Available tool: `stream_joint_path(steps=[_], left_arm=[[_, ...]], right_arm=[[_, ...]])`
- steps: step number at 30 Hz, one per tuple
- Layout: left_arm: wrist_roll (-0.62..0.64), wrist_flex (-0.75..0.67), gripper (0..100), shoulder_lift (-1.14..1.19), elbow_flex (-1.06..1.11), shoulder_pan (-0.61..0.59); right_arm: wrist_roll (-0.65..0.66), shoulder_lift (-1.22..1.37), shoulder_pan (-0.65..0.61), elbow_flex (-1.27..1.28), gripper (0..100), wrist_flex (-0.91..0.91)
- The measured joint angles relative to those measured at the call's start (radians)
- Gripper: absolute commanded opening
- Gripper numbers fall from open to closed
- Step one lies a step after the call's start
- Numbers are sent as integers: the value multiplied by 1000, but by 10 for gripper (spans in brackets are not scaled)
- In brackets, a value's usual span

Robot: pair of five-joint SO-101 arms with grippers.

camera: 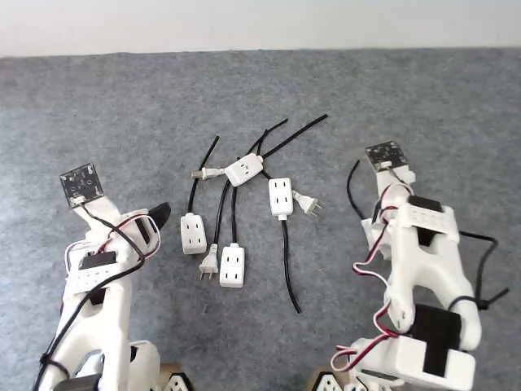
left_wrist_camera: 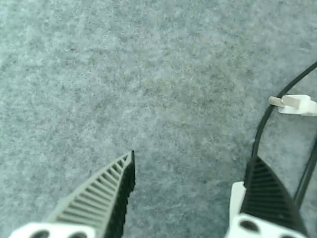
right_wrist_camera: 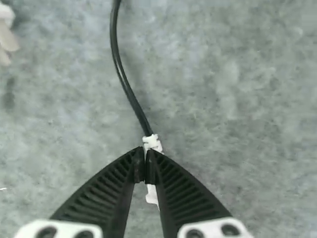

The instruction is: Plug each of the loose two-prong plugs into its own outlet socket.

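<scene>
Right gripper [right_wrist_camera: 146, 157] first: fingers clenched tight on a thin white piece [right_wrist_camera: 151, 143] at the end of a black cord [right_wrist_camera: 121, 74]. It could be a plug seen edge-on, but I can't say for certain. Left gripper [left_wrist_camera: 193, 158] hangs with its fingers spread wide and empty above the grey worktop [camera: 423, 98]. Just beyond it lies a loose white plug [left_wrist_camera: 297, 104], prongs bare. Further out, in the middle of the worktop, more plugs [camera: 209, 265] and white outlet sockets [camera: 194, 232] lie with their cords crossing.

The danger is that narrow pinch. I reckon the piece could twist or slip once pushed. The sockets lie unanchored, so one may skid away, and a tugged cord might drag its neighbours.

No readable print anywhere.
</scene>
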Motion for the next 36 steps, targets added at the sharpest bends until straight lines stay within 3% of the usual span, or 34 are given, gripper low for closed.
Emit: stream_joint_path(steps=[9,36], left_arm=[[0,0,336,0,0,0],[-2,0,336,0,0,0]], right_arm=[[83,11,89,0,9,-40],[126,-64,28,0,11,-40]])
